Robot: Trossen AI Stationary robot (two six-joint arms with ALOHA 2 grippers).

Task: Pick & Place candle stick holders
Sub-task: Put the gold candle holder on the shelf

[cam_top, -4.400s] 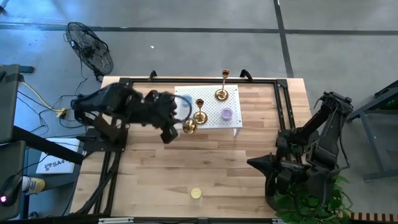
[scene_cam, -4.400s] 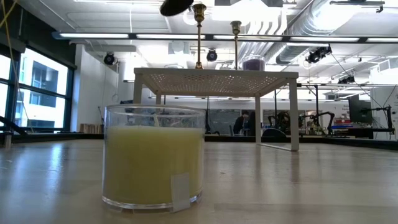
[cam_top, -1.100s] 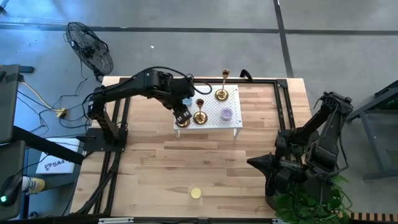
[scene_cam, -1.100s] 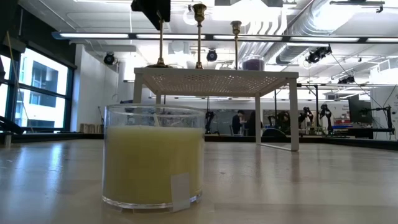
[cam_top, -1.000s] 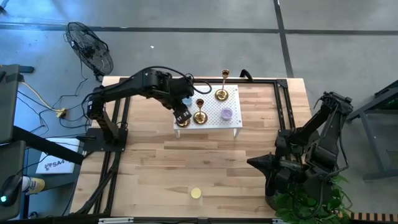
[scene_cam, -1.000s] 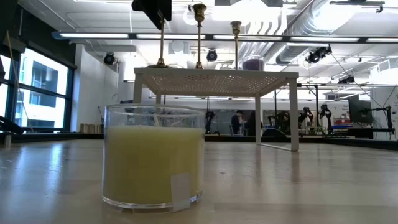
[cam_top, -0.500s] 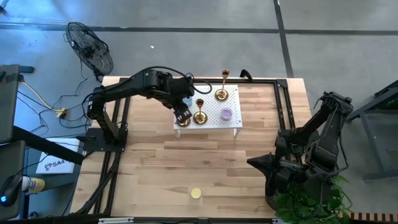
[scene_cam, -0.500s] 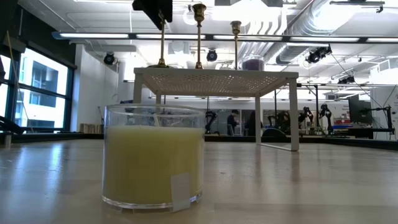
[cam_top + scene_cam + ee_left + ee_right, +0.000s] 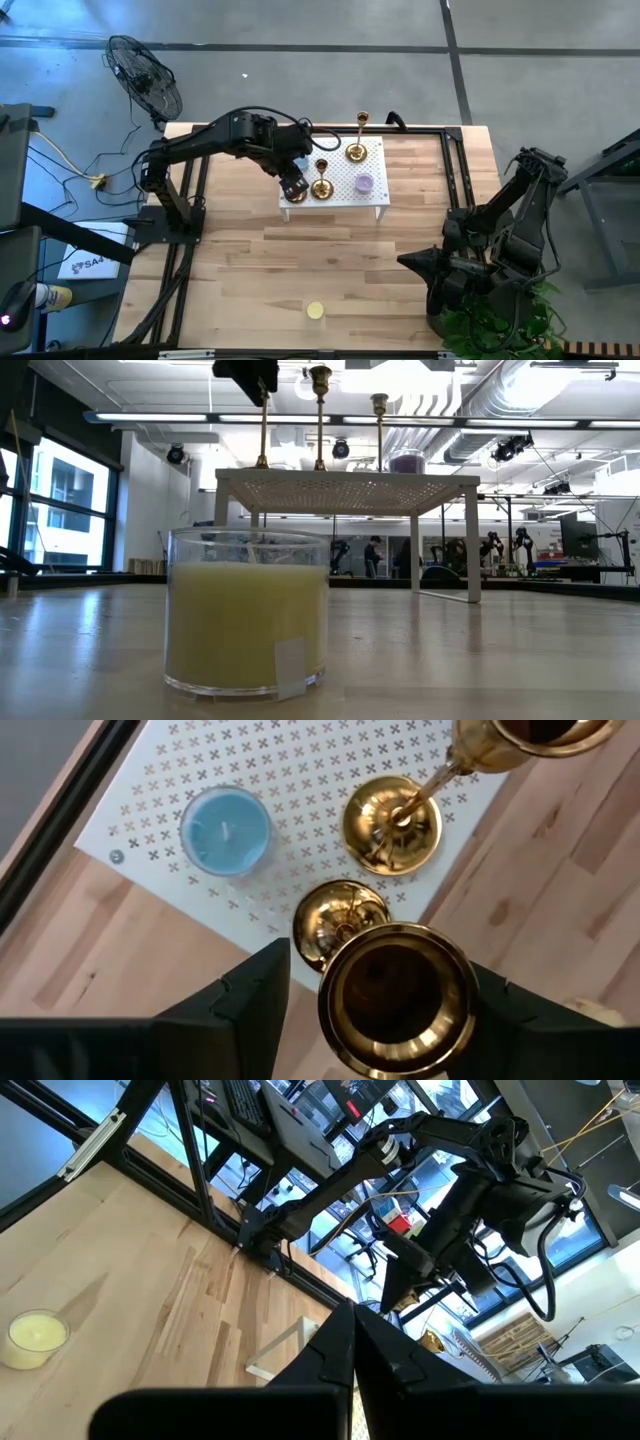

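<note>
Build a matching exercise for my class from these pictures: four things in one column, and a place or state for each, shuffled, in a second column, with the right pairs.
Things
1. left gripper
2. right gripper
3. yellow candle
4. blue candle

Places or states
A. alone on the wooden table, near its front edge
B. on the white perforated stand, beside the candle stick holders
C. shut, parked at the table's right side
D. above the stand, fingers either side of a gold holder's cup

Pairs: 1-D, 2-C, 3-A, 4-B
</note>
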